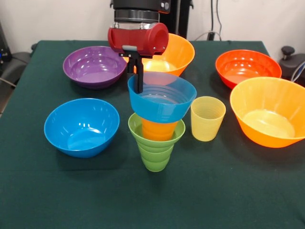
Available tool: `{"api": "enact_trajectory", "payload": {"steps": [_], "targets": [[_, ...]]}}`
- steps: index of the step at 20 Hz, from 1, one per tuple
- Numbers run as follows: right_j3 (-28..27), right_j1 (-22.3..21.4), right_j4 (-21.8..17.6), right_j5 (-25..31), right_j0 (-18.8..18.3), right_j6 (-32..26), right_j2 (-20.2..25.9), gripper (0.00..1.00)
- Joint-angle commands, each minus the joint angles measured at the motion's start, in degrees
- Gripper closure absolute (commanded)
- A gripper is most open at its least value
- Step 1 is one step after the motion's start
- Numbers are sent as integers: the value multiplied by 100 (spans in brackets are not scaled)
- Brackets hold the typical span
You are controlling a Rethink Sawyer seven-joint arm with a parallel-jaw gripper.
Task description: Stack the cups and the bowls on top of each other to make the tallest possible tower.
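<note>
Jaws (136,76) grip the translucent blue bowl's (162,102) far rim atop the tower (156,138).

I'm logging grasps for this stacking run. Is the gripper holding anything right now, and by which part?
The gripper grips the small translucent blue plastic bowl by its far rim, one finger inside the wall; the bowl sits atop the tower.
</note>
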Motion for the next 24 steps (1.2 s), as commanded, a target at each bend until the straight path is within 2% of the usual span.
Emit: {"api": "enact_trajectory", "payload": {"steps": [1,17,24], "targets": [[189,408,-107,474,-21,555,244,100],[47,467,-20,485,152,591,75,100],[75,479,-82,403,104,569,127,100]]}}
